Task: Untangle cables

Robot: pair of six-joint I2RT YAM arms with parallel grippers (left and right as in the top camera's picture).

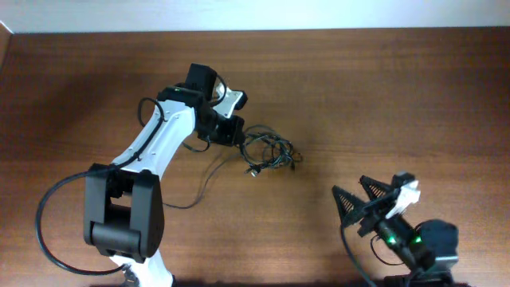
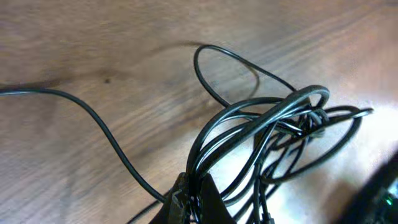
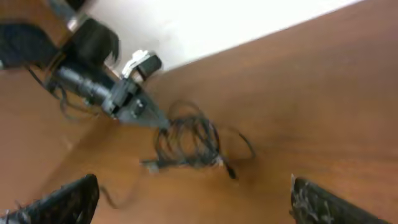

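The cables (image 1: 269, 151) are thin black cords knotted in a small bundle on the brown table, with one strand trailing left and down. My left gripper (image 1: 236, 134) is at the bundle's left edge, shut on several of its strands. In the left wrist view the jaws (image 2: 194, 198) pinch the cables (image 2: 273, 134) at the bottom. My right gripper (image 1: 355, 198) is open and empty, well to the lower right of the bundle. In the right wrist view the cables (image 3: 189, 143) lie ahead of its spread fingers (image 3: 193, 202).
The wooden table (image 1: 382, 96) spreads around the bundle. A thick black robot cable (image 1: 48, 215) loops by the left arm's base. The table's far edge meets a white wall (image 3: 236, 18).
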